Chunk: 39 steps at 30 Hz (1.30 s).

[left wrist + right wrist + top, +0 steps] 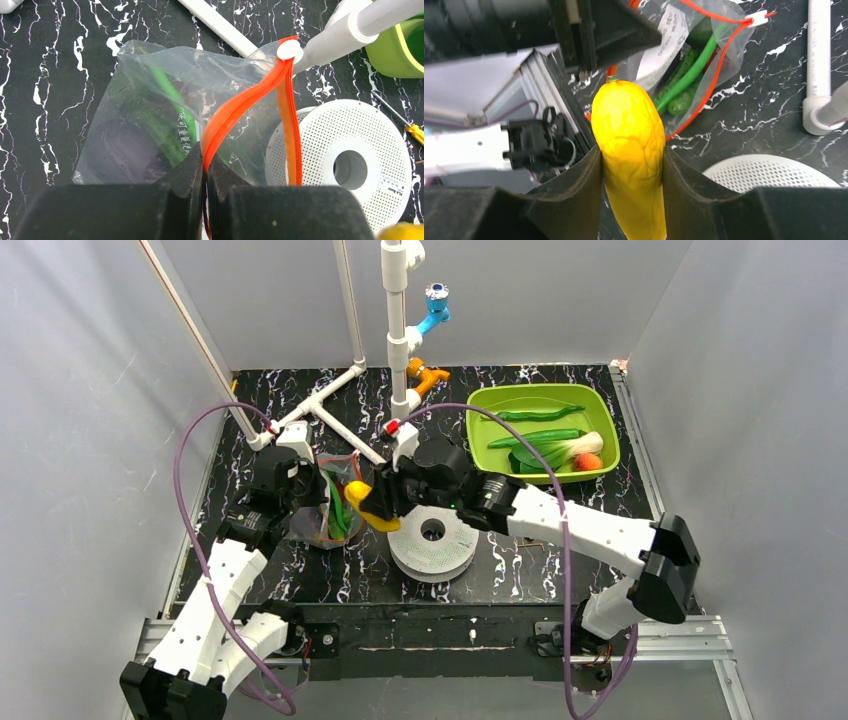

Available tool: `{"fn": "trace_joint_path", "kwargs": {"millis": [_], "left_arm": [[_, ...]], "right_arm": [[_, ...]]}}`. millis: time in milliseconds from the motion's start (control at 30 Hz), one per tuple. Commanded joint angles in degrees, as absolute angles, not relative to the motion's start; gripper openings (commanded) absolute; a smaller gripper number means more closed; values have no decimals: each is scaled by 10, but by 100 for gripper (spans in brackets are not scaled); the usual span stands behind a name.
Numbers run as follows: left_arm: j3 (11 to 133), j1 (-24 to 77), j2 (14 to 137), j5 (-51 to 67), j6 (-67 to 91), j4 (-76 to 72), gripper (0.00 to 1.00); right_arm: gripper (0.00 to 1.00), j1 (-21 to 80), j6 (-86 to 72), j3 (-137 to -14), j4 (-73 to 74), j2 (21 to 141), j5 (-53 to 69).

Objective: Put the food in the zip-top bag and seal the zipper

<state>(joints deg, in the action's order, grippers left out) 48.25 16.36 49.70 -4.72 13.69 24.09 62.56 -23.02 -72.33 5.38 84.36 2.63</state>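
A short column of white print [184, 131] runs down the wall of the bag [140, 90], just ahead of the tips of the left claw [205, 157]. The characters look East Asian but are too blurred to read. To the right of that claw, the disc [310, 145] has a tiny dark line of print near its far rim, also illegible. Ahead of the right claw [631, 155], past the banana [629, 120], a white patch [669, 30] on the bag carries grey print that cannot be read.

Frame edge cuts banana [631, 145] lower end; zipper [245, 102] end hidden between left fingers [180, 176]
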Motion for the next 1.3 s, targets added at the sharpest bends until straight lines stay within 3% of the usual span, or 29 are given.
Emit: {"fn": "trace_joint_path", "kwargs": {"millis": [0, 200, 367, 467, 600, 800, 933, 1267], "left_arm": [[486, 165, 479, -58, 136, 245, 0], [486, 165, 470, -56, 135, 244, 0], [486, 165, 467, -54, 135, 244, 0], [483, 165, 469, -54, 136, 242, 0], [487, 164, 472, -47, 136, 243, 0], [487, 165, 473, -47, 135, 242, 0], [484, 165, 473, -50, 136, 242, 0], [485, 165, 477, -55, 136, 244, 0]], "right_arm": [[1, 637, -338, -793, 30, 885, -53], [4, 648, -392, -853, 61, 942, -110], [15, 648, -426, -888, 77, 985, -117], [27, 648, -432, -907, 85, 1008, -124], [53, 648, -381, -953, 113, 1042, -123], [81, 648, -328, -988, 144, 1054, -125], [83, 648, -307, -983, 164, 1041, -105], [83, 650, -209, -830, 159, 922, -78]]}}
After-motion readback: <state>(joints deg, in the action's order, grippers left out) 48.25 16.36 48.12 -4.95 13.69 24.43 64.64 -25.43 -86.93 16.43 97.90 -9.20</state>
